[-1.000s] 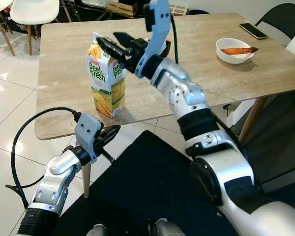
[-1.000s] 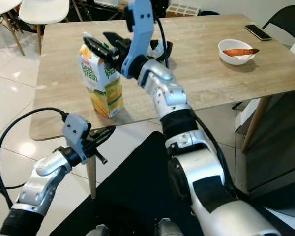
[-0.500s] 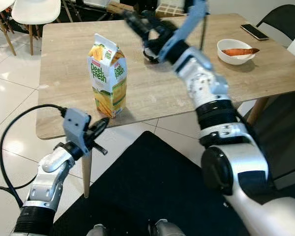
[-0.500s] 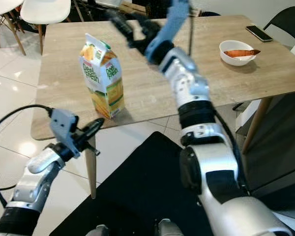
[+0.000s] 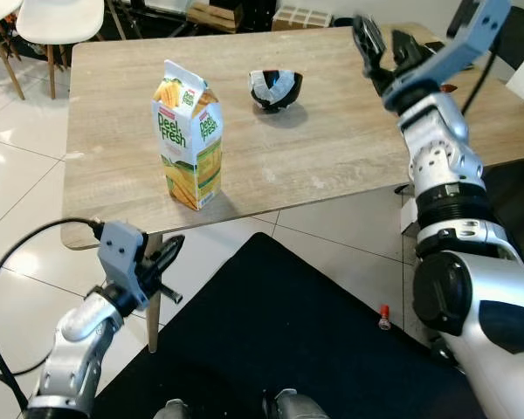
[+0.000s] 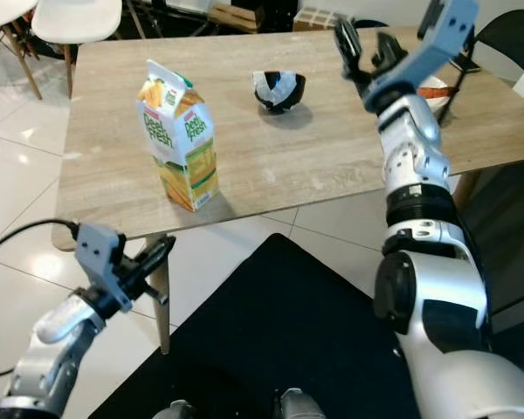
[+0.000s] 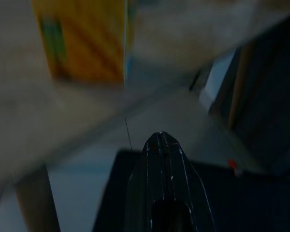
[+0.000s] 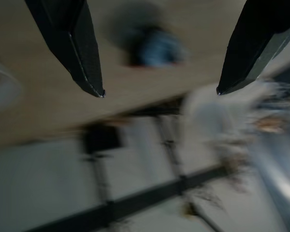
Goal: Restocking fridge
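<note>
A yellow Peel Fresh juice carton [image 5: 190,140] stands upright near the front left edge of the wooden table [image 5: 332,148]. My right gripper [image 5: 382,44] is open, raised over the table's far right side and well clear of the carton. In the right wrist view its two fingers [image 8: 70,41] are spread wide over a blurred scene. My left gripper [image 5: 170,250] is just in front of the table's front edge, before the carton, with its fingers [image 7: 162,159] pressed together and nothing in them. The left wrist view shows the blurred carton [image 7: 82,43].
A black bowl [image 5: 275,87] with something white in it sits mid-table behind the carton. A white bowl [image 6: 435,90] shows partly behind my right arm. White chairs [image 5: 61,17] stand at the far left, and a black mat [image 5: 271,332] covers the tiled floor in front.
My right gripper has left the carton's top and swung right across the table, still open. The carton has stayed put. My left arm has dropped a little lower.
</note>
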